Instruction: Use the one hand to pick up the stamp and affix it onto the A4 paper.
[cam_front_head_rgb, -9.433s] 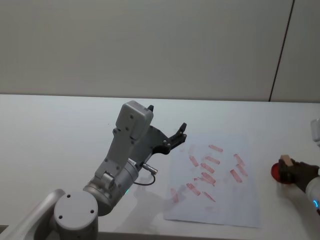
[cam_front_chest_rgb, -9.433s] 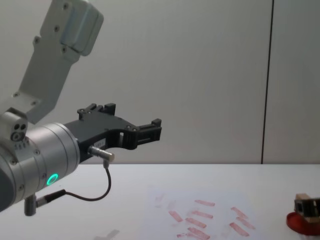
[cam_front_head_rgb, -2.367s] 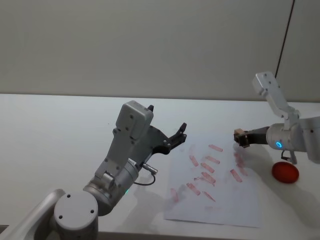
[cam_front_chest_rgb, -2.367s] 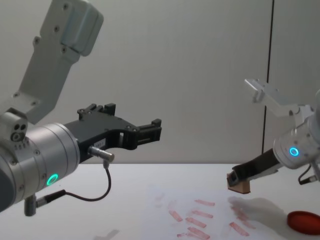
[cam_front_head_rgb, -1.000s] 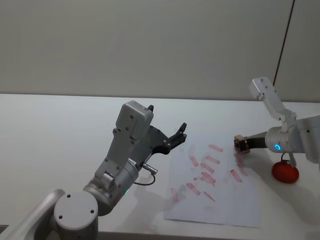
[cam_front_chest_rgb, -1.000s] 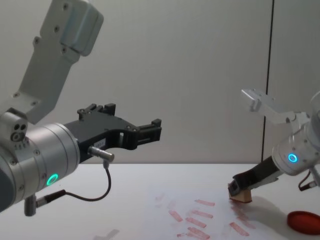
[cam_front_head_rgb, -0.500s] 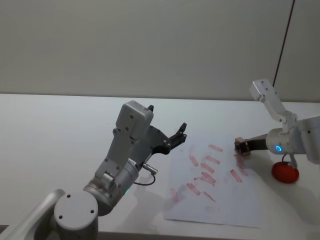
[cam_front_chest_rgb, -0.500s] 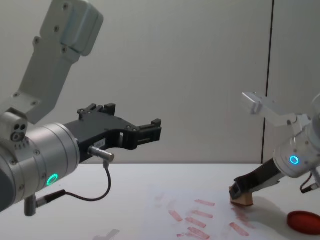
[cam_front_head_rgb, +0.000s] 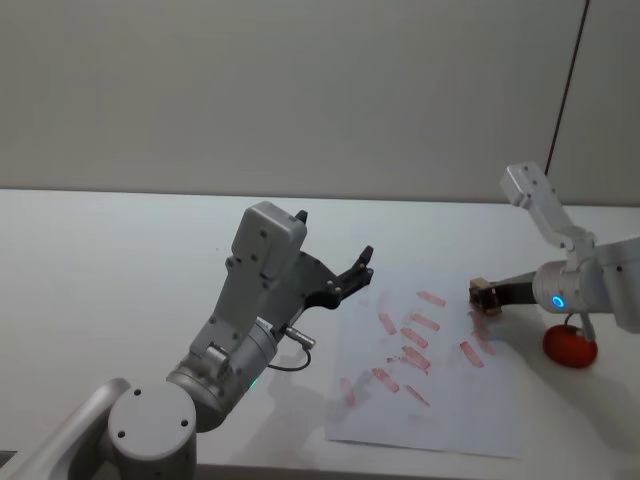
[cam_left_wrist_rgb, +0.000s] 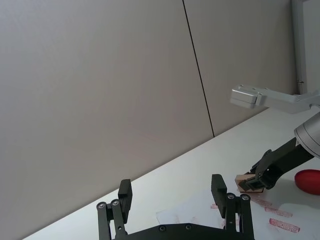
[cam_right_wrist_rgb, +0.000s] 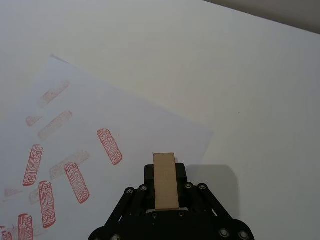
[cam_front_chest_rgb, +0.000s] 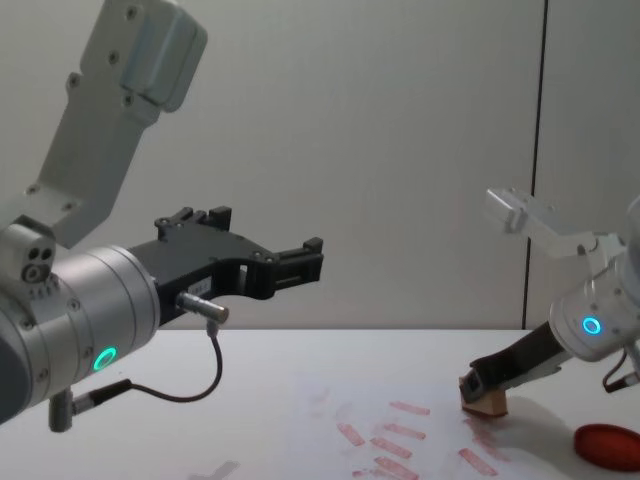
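The tan wooden stamp (cam_front_head_rgb: 484, 293) is held in my right gripper (cam_front_head_rgb: 490, 297), which is shut on it and has a cyan ring light on its wrist. It sits low over the far right part of the A4 paper (cam_front_head_rgb: 440, 405), beside several red prints; I cannot tell whether it touches the sheet. From the side, the stamp (cam_front_chest_rgb: 486, 402) hangs at the tip of the right gripper (cam_front_chest_rgb: 478, 386), just over the paper (cam_front_chest_rgb: 325, 415). The right wrist view looks down on the stamp (cam_right_wrist_rgb: 165, 187) between the black fingers (cam_right_wrist_rgb: 150, 176), near the paper's (cam_right_wrist_rgb: 80, 110) corner. My left gripper (cam_front_head_rgb: 352, 270) is raised and open with nothing in it.
A flat red ink pad (cam_front_head_rgb: 570, 345) lies on the white table to the right of the paper, just in front of the right wrist, and is also seen in the chest view (cam_front_chest_rgb: 606, 445). The left arm's gripper (cam_front_chest_rgb: 290, 262) with its cable hangs above the paper's left edge.
The right gripper has moved left from the ink pad to the paper with the stamp. The left arm has not moved.
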